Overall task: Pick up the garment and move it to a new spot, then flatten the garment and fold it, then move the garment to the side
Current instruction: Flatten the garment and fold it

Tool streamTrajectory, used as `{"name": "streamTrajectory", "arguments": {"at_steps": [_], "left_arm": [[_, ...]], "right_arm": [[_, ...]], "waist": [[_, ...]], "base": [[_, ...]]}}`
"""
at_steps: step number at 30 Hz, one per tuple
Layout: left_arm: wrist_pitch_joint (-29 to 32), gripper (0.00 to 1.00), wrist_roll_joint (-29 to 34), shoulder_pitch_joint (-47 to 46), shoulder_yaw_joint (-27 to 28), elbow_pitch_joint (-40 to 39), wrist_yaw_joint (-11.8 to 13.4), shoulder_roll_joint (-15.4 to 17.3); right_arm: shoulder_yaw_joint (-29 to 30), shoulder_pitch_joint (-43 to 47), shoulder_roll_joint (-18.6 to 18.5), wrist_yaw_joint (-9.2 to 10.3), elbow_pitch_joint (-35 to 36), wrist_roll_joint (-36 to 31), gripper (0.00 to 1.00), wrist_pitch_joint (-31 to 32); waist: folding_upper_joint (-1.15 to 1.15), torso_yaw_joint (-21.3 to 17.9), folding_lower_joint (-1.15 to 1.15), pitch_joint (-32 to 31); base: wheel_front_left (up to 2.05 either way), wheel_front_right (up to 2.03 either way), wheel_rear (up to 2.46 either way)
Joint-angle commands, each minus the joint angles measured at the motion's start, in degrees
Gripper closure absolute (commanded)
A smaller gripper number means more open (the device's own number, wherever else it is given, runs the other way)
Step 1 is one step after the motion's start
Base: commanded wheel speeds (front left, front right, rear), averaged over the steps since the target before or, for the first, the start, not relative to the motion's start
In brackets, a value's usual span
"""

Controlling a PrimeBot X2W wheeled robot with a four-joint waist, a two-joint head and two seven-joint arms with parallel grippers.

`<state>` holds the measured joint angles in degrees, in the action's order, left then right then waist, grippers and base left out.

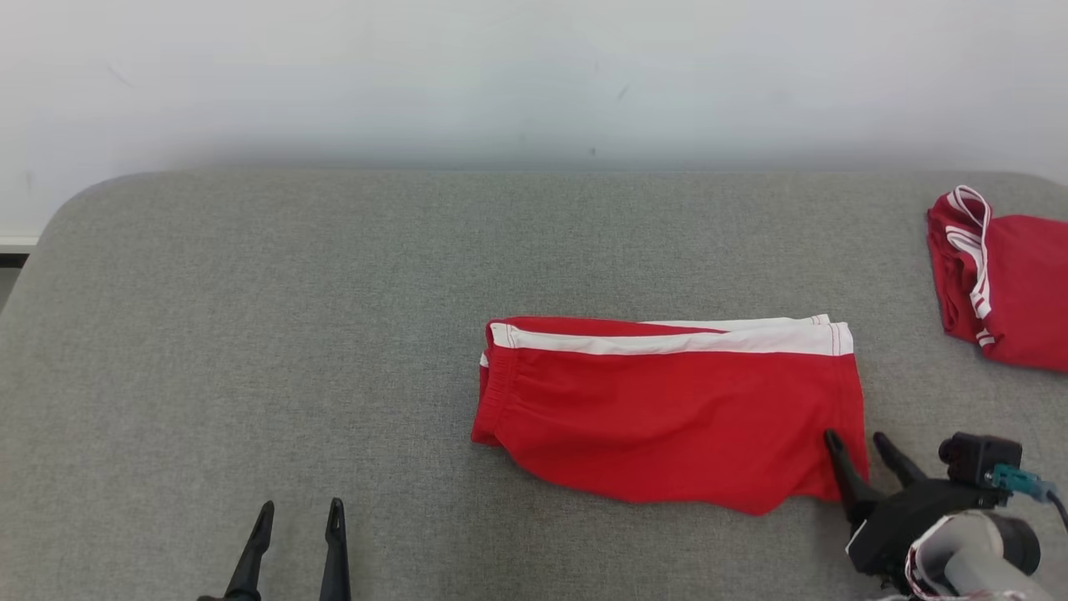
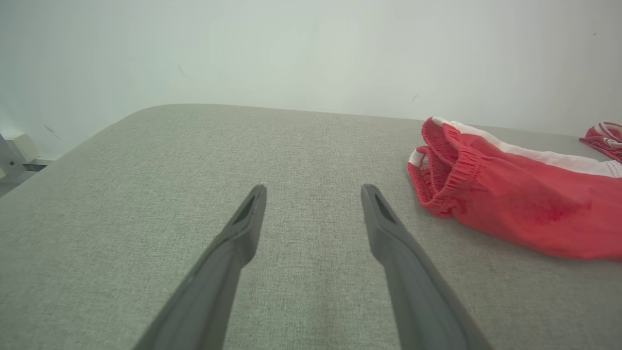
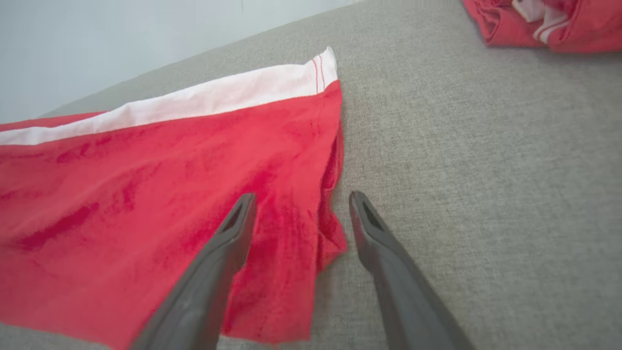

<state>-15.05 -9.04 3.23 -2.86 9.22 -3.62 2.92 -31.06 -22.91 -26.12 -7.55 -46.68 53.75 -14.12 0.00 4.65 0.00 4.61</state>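
Red white-banded shorts (image 1: 667, 409) on grey table (image 1: 250, 334)

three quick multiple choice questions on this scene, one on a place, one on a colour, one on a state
1. In the head view, where on the grey table is the crumpled red garment? A far left B far right C middle
2. What colour is the band along the folded shorts? A white B blue C black
3. How is the right claw? A shut on the shorts B shut, empty C open

Answers: B, the picture's right edge cuts it off; A, a white strip runs along their far side; C, its fingers stand apart at the shorts' right hem.
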Motion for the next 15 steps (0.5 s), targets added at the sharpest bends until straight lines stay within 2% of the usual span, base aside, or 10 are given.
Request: {"name": "streamTrajectory", "arguments": {"at_steps": [1, 10, 15], "left_arm": [[-0.2, 0.00, 0.5, -0.2, 0.1, 0.1, -0.3, -0.1], [-0.2, 0.00, 2.1, 0.0, 0.1, -0.8, 0.0, -0.1], [-0.2, 0.00, 2.9, 1.1, -0.5, -0.7, 0.3, -0.1]], "right_arm": [[0.3, -1.5, -0.4, 0.14, -0.2, -1.5, 0.00, -0.1], [2.3, -6.9, 1.9, 0.14, -8.4, -7.5, 0.00, 3.2], [3.0, -7.7, 4.0, 0.14, -13.8, -7.6, 0.00, 4.8]], "waist": [[0.00, -0.1, 0.00, 0.1], [0.00, 1.1, 0.00, -0.7], [0.00, 1.8, 0.00, -1.5]], "base": [[0.00, 0.00, 0.00], [0.00, 0.00, 0.00], [0.00, 0.00, 0.00]]}}
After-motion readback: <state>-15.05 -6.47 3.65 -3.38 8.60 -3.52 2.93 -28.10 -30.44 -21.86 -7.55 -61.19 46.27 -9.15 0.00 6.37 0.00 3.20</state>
